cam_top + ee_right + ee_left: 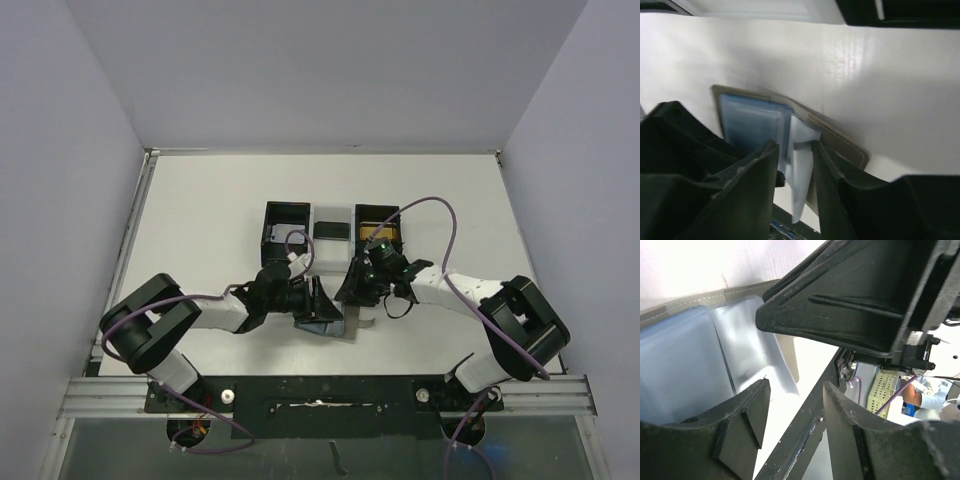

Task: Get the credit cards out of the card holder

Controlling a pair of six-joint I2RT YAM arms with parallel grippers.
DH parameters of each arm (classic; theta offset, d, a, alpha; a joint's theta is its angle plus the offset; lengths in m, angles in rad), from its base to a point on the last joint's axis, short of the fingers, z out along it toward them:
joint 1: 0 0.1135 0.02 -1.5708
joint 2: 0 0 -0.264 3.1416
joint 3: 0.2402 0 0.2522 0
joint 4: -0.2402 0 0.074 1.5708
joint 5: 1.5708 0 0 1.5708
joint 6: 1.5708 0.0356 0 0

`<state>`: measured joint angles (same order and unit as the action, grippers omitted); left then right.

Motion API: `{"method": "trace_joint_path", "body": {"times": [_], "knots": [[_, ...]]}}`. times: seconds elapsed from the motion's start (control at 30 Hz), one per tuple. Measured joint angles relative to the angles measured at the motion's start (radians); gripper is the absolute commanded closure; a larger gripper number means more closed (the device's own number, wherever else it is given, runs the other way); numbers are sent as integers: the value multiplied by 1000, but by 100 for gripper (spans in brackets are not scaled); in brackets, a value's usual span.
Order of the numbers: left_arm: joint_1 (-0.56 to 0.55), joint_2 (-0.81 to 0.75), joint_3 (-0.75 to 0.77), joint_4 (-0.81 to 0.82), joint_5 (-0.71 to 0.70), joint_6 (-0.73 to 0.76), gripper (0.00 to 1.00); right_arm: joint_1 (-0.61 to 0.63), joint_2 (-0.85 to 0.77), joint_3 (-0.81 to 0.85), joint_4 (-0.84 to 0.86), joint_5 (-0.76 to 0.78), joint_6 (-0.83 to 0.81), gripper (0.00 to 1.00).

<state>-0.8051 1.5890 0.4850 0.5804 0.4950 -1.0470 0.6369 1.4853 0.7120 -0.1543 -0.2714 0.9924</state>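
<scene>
The card holder (pixel 335 322) lies open on the tabletop (pixel 200 230), near the three-compartment tray (pixel 268 228), on the side of the tray facing the arm bases. Its blue-grey inner panels face up.

The left end effector (pixel 318 300) stands with jaws apart at the holder's edge, and nothing is between them.

The right end effector (pixel 358 290), just in front of the tray, straddles a pale inner leaf (pixel 801 165) of the holder. I cannot tell whether it is clamped on the leaf.

You see a tray (pixel 332 210) with three boxes in a row, black, white, black, on the white table (pixel 200 230). Grey walls (pixel 60 150) stand around it.
</scene>
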Motion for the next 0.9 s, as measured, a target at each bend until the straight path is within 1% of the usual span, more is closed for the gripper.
{"method": "trace_joint_path", "body": {"times": [0.07,0.13,0.17,0.27,0.37,0.47,0.53,0.7,0.9], "knots": [[0,-6,-3,-1,0,0,56,2,5,0,-28,19,-13,64],[-1,-23,-6,-3,-3,0,56,14,12,2,-57,40,-29,69],[-1,-38,-10,-6,-6,0,56,21,18,3,-70,48,-37,71],[-1,-105,-17,-48,-22,13,56,33,28,4,-103,74,-51,75],[-1,-216,-16,-158,-83,51,55,35,28,5,-109,84,-55,77],[10,-322,-3,-308,-159,109,52,47,28,6,-116,98,-60,79],[33,-360,9,-389,-204,145,52,56,26,7,-117,111,-62,80],[86,-360,10,-481,-228,193,53,66,16,3,-116,131,-62,79],[85,-299,10,-479,-195,194,61,71,5,-8,-118,139,-58,78]]}}
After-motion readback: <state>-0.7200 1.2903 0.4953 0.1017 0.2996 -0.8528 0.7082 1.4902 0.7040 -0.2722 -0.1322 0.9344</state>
